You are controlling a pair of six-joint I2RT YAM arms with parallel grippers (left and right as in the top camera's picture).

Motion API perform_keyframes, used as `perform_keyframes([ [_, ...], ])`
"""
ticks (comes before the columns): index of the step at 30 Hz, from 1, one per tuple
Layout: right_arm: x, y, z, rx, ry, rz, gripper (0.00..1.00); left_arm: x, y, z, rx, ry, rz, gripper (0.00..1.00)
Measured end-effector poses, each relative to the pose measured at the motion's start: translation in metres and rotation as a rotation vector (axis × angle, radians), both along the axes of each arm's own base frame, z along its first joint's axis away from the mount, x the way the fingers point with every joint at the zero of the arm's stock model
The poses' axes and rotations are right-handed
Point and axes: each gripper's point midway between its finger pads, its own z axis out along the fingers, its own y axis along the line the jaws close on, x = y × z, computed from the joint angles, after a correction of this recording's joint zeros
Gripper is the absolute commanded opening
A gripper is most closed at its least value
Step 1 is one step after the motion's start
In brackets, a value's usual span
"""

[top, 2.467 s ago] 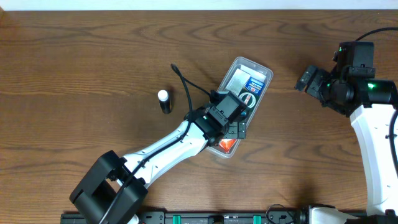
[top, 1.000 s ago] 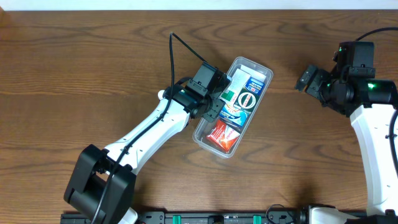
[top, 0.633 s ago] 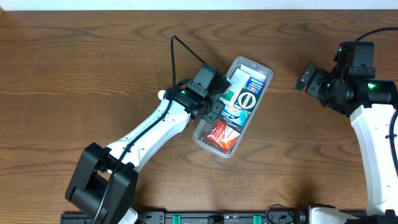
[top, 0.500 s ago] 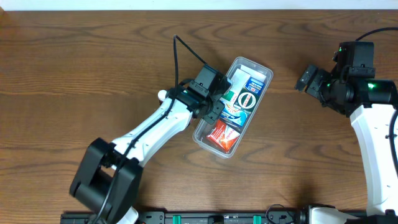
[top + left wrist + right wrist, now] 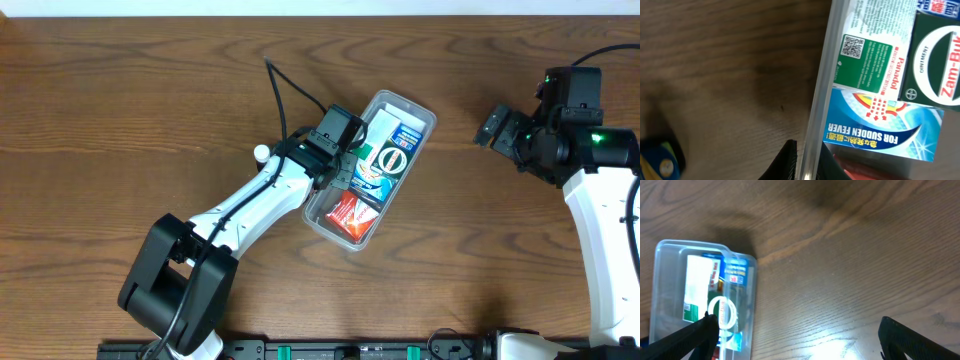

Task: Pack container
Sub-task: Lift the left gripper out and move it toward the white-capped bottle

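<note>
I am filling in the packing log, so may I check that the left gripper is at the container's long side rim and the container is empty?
The container is not empty: the left wrist view shows a Panadol box, a Zam-Buk box and a blue fever-remedy box inside it. The left gripper is indeed at the container's long side rim.

Packed container [image 5: 412, 102]; left gripper [image 5: 342, 168] seemingly clamps near rim.

left pincer [image 5: 347, 168] at container [image 5: 320, 215] rim | boxes [image 5: 385, 165] inside | right pincer [image 5: 489, 128] well apart
</note>
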Motion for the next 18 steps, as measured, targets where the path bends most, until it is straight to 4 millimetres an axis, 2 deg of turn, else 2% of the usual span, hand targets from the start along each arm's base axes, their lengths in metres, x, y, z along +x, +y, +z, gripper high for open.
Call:
perform_keyframes([
  [8, 0.000, 0.000, 0.000, 0.000, 0.000, 0.000, 0.99, 0.005, 0.008, 0.001, -0.055, 0.009, 0.227, 0.12],
  [18, 0.000, 0.000, 0.000, 0.000, 0.000, 0.000, 0.99, -0.004, 0.018, -0.005, -0.046, 0.058, 0.326, 0.11],
])
